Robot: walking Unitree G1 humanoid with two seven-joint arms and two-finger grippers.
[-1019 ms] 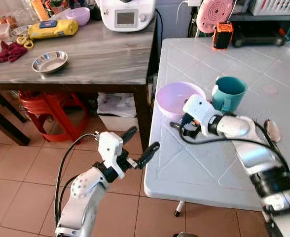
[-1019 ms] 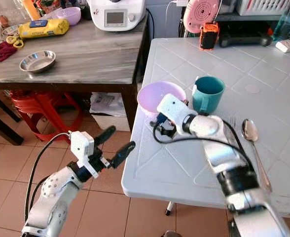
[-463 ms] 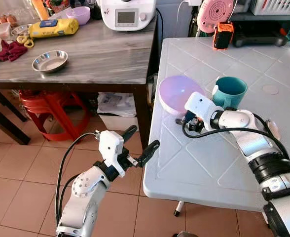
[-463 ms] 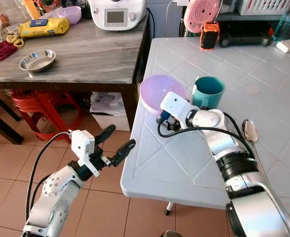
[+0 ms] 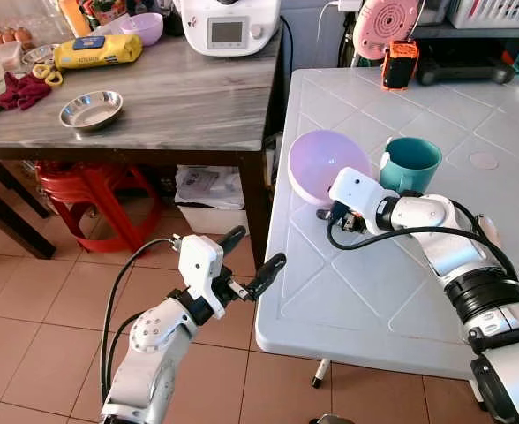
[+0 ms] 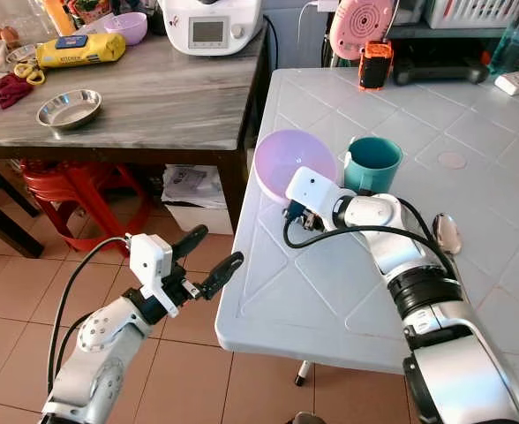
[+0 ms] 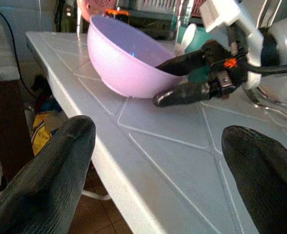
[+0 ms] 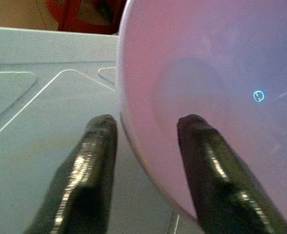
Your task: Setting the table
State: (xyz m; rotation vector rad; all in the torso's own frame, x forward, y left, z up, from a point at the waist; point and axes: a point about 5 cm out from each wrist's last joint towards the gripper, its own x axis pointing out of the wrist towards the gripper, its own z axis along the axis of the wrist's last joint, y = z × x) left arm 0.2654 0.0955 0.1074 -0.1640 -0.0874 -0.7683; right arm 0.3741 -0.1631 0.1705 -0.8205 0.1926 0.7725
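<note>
Open astride the rim of the pale purple plastic bowl point(image 5: 324, 165), our right gripper point(image 5: 334, 212) has it tilted near the left edge of the white tiled plastic table point(image 5: 365, 283), just beside the teal ceramic mug point(image 5: 409, 164). Our left gripper point(image 5: 252, 259) hangs off that edge over the terracotta floor tiles point(image 5: 30, 327), fingers spread and empty. On the grey wooden side table point(image 5: 180, 97) we list a round steel dish point(image 5: 91, 109) and a yellow packet point(image 5: 98, 50).

Right eye view: a metal spoon point(image 6: 447, 235) lies near the table's right edge.

Left wrist view: the bowl's base touches the tabletop, one black finger point(image 7: 190, 92) under its wall, one inside.

Right wrist view: the rim sits between both open fingers point(image 8: 82, 183).
</note>
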